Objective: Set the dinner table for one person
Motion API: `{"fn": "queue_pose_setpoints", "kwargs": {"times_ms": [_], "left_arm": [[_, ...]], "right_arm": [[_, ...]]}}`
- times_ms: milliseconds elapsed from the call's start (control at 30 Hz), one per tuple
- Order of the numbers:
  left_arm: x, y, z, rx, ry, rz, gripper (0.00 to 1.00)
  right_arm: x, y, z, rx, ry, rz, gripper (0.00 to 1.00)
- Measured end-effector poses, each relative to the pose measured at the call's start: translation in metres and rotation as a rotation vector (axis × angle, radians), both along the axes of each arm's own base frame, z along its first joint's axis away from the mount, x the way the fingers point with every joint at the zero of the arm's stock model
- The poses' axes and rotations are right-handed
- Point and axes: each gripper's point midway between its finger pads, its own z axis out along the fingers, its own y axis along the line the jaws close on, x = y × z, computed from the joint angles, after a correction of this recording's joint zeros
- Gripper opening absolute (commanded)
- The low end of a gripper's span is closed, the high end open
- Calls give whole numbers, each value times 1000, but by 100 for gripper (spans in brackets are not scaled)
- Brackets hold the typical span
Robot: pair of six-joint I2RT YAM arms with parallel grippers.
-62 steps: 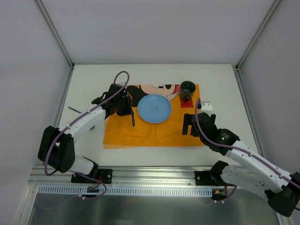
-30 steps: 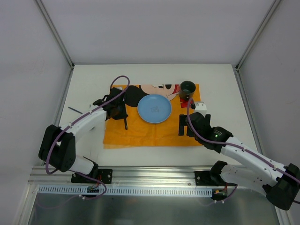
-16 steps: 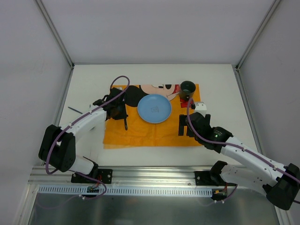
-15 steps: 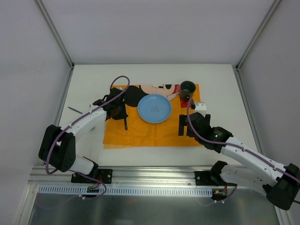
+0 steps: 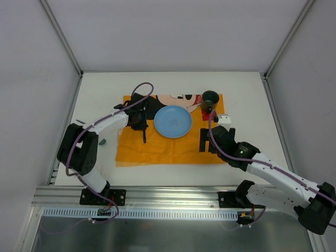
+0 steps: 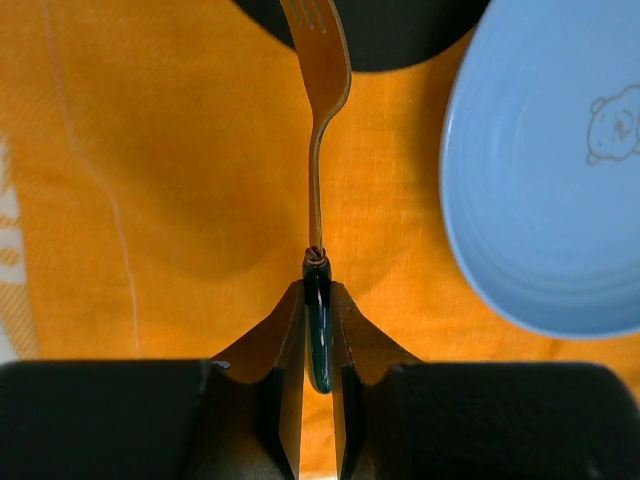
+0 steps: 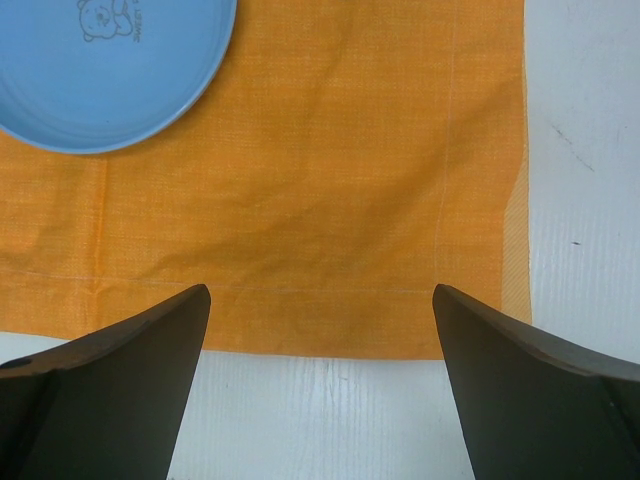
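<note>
Nearest you, the rail (image 5: 173, 195) runs left to right along the front edge of the dinner table (image 5: 173, 83). Its white top lies flat and stretches away to the grey walls (image 5: 173, 37). Its longer side looks to be the left-right one, though the camera angle leaves that unsure. The orange placemat (image 5: 157, 149) lies mid-table under the blue plate (image 5: 172, 121). Near and right of the plate, your right claw (image 7: 320, 295) hangs over the placemat's near right corner, jaws spread wide with nothing between them. Just left of the plate, your left claw (image 6: 318, 290) is pinched almost closed on the dark handle of a fork (image 6: 322, 75). The fork's long axis runs near to far alongside the plate's left rim, handle toward you and tines pointing away over a black patch (image 6: 400, 30) printed on the placemat. Whether the fork touches the placemat you cannot tell. Beyond the plate and to its right, a dark cup (image 5: 210, 97) stands upright at the placemat's far right corner.
</note>
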Motion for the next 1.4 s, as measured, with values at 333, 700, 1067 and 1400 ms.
{"fn": "queue_pose_setpoints", "kwargs": {"times_ms": [333, 700, 1067, 1400], "left_arm": [[31, -9, -36, 9, 101, -49, 0], [46, 13, -36, 38, 117, -29, 0], [43, 19, -36, 60, 133, -29, 96], [37, 51, 19, 128, -14, 92, 99]], "right_arm": [[0, -3, 3, -4, -14, -7, 99], [0, -5, 11, 16, -40, -17, 100], [0, -5, 10, 16, -40, -17, 100], [0, -3, 11, 29, -43, -11, 100]]}}
